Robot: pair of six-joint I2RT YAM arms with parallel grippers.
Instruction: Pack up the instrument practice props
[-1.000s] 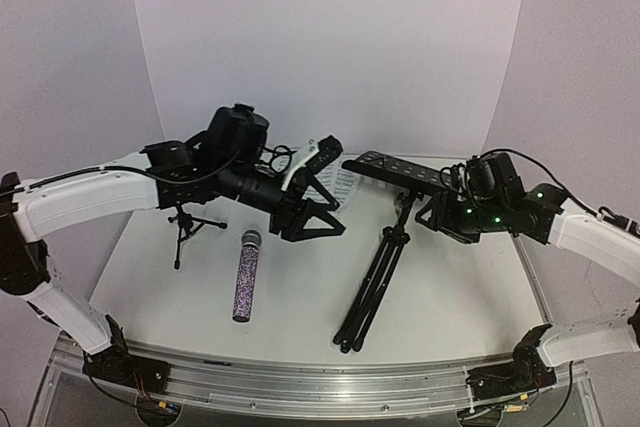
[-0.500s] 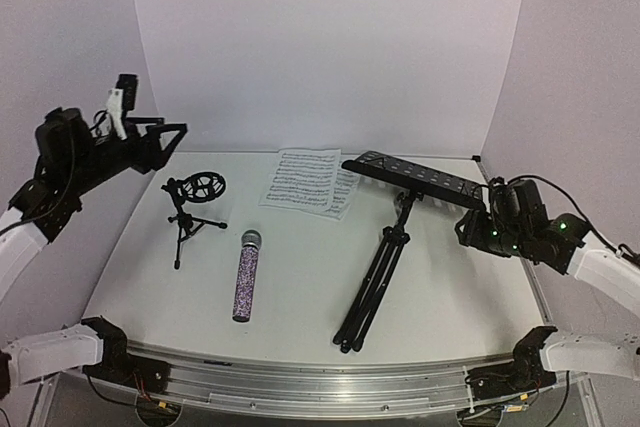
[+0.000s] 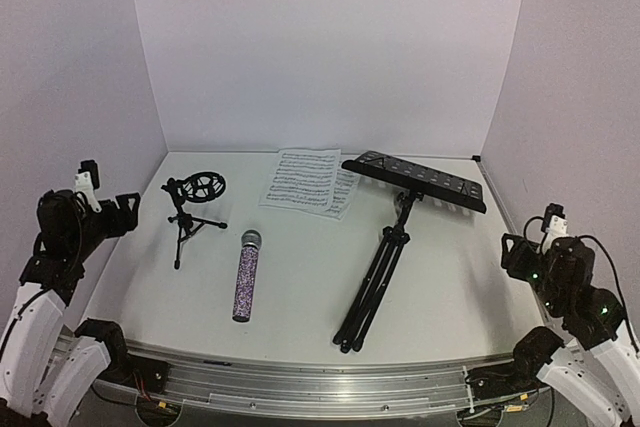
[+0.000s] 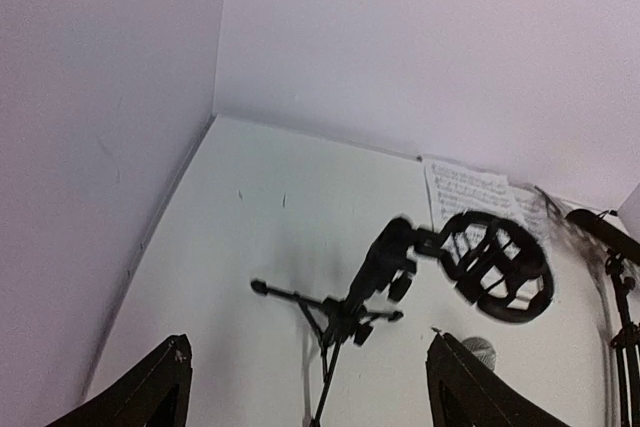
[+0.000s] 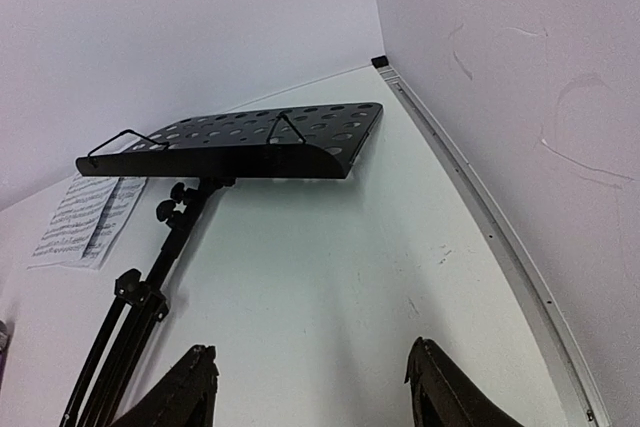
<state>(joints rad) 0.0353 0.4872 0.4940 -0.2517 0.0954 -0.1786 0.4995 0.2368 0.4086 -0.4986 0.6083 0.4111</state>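
2 grippers, both released and empty. Left gripper (image 4: 306, 357): jaws spread wide with nothing between them, raised at the left edge of the white table (image 3: 150, 277), facing the small black tripod mic stand (image 4: 400, 267). Right gripper (image 5: 312, 350): jaws apart, nothing held, at the right edge, facing the black perforated music stand (image 5: 240, 142).

Mic stand sits on its 3 spread legs, back left. Glittery purple microphone (image 3: 245, 275) lies flat between the 2 stands, mesh head pointing away from the arms. Music stand's desk is raised off the table, shaft running down toward the near edge. White sheet-music pages (image 3: 305, 179) lie at the back, just beside that desk.
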